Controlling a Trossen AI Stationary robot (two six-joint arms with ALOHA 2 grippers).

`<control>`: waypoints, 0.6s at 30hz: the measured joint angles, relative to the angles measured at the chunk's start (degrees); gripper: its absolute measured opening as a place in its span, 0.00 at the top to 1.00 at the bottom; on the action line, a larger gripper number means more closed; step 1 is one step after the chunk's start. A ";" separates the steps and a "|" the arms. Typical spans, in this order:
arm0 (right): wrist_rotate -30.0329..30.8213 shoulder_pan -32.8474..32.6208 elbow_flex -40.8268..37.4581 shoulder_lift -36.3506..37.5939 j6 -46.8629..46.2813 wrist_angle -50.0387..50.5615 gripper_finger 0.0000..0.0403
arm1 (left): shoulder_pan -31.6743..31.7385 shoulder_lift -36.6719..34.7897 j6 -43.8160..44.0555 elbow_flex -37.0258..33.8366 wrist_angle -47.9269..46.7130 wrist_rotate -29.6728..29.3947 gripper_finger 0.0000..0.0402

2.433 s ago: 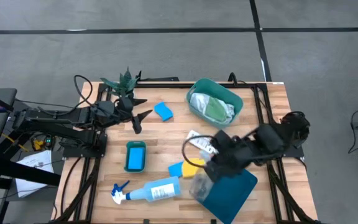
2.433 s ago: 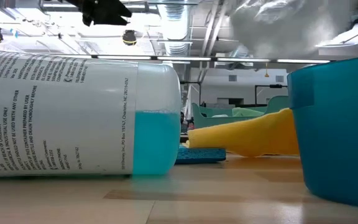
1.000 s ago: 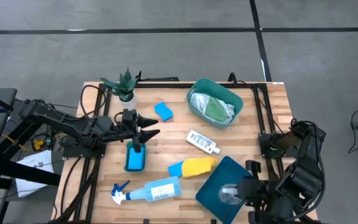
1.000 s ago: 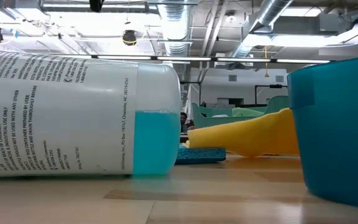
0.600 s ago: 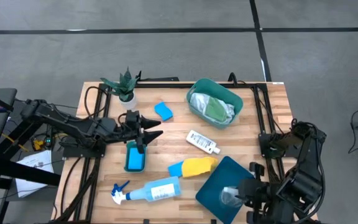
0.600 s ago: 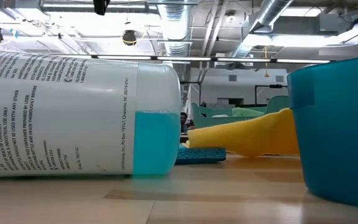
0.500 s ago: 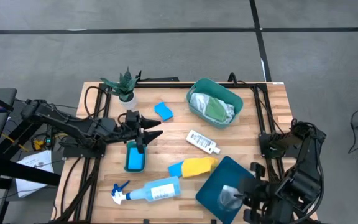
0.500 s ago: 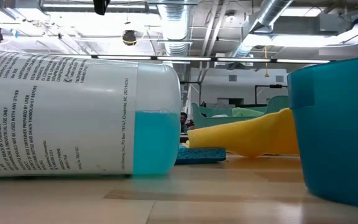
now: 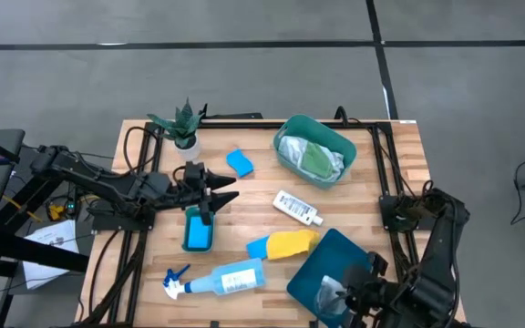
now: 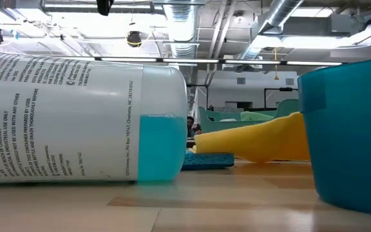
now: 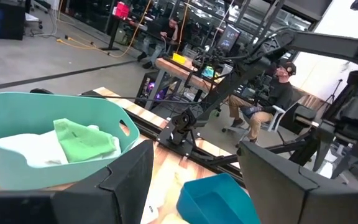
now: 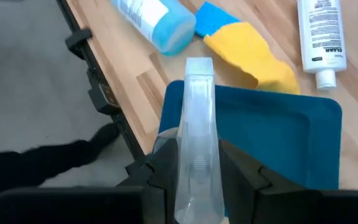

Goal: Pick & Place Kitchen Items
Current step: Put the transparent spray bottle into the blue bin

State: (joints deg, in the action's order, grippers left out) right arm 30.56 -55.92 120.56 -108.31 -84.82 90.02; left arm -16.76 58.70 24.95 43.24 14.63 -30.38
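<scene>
The table is a pale wood-plank top on a black frame, standing on a grey floor crossed by dark lines; the low view looks past it into a hall with ceiling ducts and strip lights. In the left wrist view, people sit at benches beyond the table.

The right gripper hangs over the table's near edge above the dark teal tub, its fingers closed on a narrow part of a clear, stiff plastic container. The left gripper hovers with its fingers spread wide and nothing between them, over the far end of a blue sponge in mid-table.

A second blue sponge lies near the potted plant. The mint basket, at the far side, holds white and green cloths. A small white bottle lies between basket and tub. A yellow cloth covers what seems to be another blue sponge, touching the tub's corner. The spray bottle lies along the near edge. Bare wood shows at the far right corner.
</scene>
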 joint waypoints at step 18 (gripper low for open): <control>-0.01 -0.34 -8.33 1.78 -11.47 -0.27 0.80 | -0.52 -0.02 0.79 0.00 0.12 0.10 0.42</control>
State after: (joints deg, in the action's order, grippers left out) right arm 30.56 -56.26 112.23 -106.53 -96.29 89.75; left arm -17.28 58.67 25.74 43.24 14.76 -30.29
